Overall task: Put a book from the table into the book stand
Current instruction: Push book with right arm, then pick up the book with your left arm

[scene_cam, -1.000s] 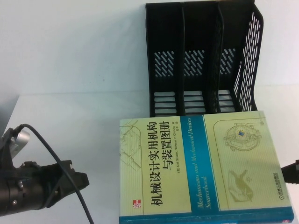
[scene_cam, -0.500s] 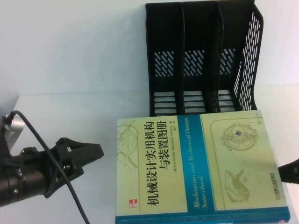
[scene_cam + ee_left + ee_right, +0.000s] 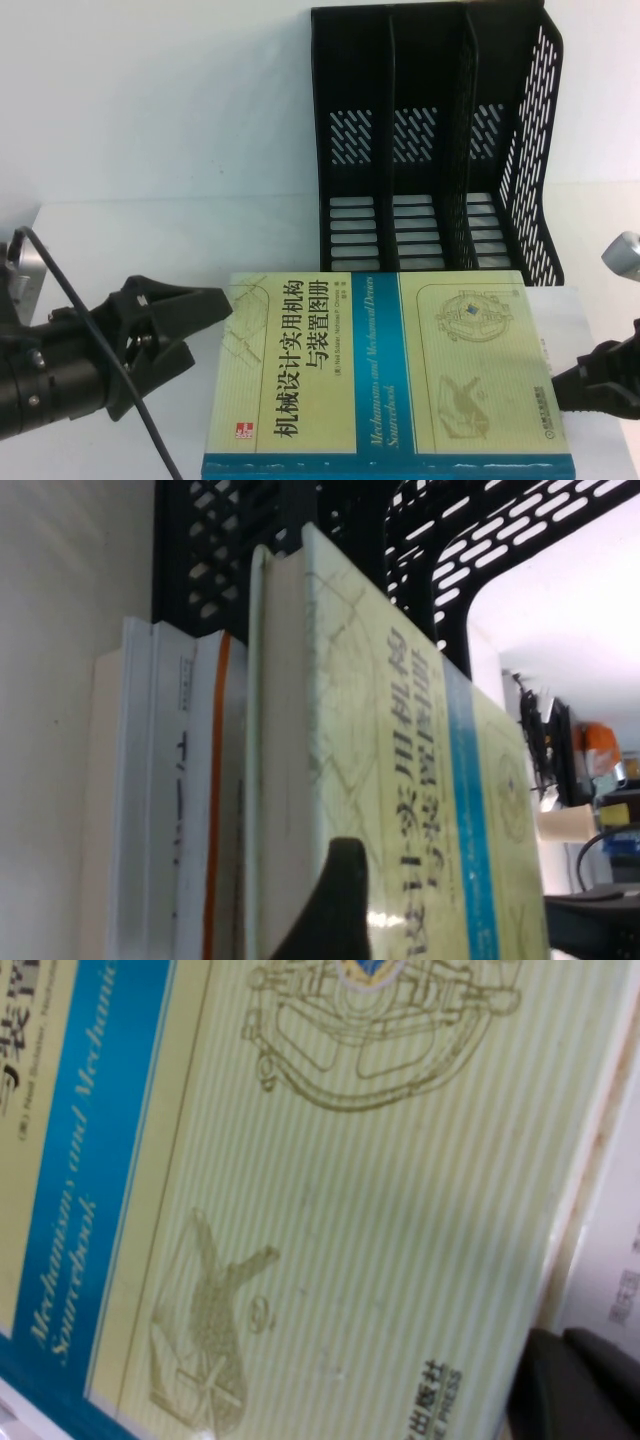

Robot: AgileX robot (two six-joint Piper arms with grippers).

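Book flanked by both grippers, in front of the stand

The book [image 3: 390, 375] is seen near the empty book stand [image 3: 435, 140] on the white counter [image 3: 150, 130] — the left gripper [image 3: 205, 325], fingers spread, is placed at its left edge; the right gripper [image 3: 575, 385] is at its right edge, its fingers closed on nothing.

Pale-yellow book and black stand on the white table.
The book [image 3: 400, 375] lies flat at the near edge, cover up, with a teal band, black Chinese title and small red logo. Just beyond it the book stand [image 3: 440, 140] stands upright on the table [image 3: 150, 130], three slots showing, side walls perforated.
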